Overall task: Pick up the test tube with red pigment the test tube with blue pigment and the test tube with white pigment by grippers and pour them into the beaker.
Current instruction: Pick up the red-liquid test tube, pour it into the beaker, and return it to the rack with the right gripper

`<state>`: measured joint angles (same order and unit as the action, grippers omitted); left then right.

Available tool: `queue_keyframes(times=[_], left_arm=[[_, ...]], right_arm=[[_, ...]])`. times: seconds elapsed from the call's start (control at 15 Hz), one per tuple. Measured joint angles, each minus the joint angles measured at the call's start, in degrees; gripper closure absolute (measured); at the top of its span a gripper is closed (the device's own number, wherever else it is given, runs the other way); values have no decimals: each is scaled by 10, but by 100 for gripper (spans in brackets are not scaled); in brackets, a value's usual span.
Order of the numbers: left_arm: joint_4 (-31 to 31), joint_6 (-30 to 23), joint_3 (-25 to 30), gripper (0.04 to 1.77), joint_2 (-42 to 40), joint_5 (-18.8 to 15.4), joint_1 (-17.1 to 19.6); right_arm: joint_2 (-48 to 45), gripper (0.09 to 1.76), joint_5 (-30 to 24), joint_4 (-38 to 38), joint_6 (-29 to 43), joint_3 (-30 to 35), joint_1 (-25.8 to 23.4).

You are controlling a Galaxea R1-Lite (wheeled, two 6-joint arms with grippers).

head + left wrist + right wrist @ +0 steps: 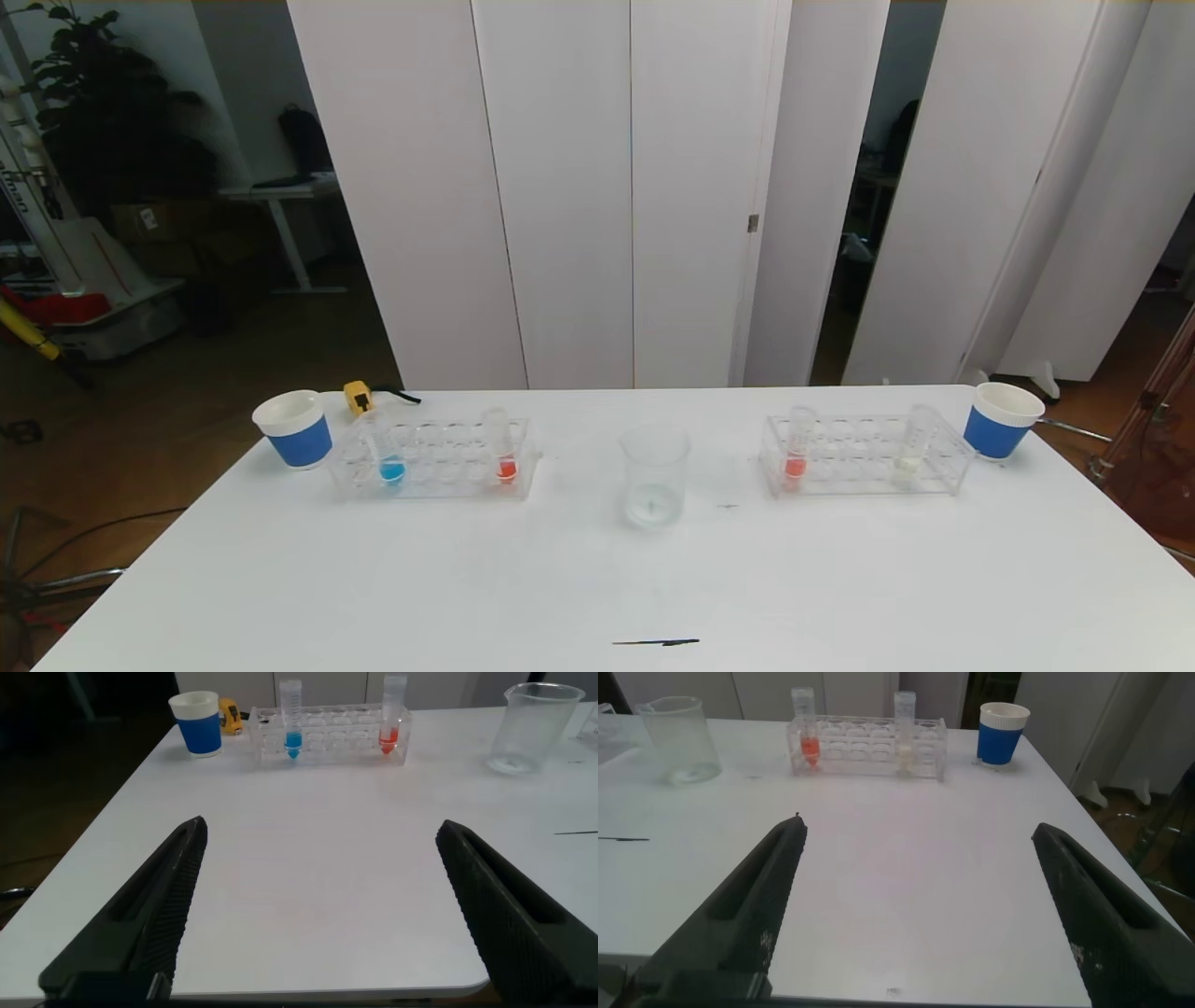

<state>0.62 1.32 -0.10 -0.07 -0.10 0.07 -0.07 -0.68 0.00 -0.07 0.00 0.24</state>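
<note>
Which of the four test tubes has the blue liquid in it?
The test tube with blue pigment, at the outer end of the left rack, nearest the left paper cup.

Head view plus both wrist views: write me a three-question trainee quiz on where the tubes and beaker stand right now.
1. True or false: the test tube with blue pigment shares the left rack with a red tube.
2. Which rack holds the test tube with white pigment? A) left rack B) right rack C) neither
3. Fill in: the beaker stands on the table ____ the two racks.

Key: 1 true. 2 B; it stands near the right blue cup. 3 between. The left gripper and right gripper are open, holding nothing.
</note>
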Motion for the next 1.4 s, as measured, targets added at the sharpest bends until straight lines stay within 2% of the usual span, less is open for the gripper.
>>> queue_keyframes(times=[1.4], left_arm=[[0, 0, 0, 6, 0, 0, 0]], right_arm=[[0, 12, 0, 0, 0, 0, 0]])
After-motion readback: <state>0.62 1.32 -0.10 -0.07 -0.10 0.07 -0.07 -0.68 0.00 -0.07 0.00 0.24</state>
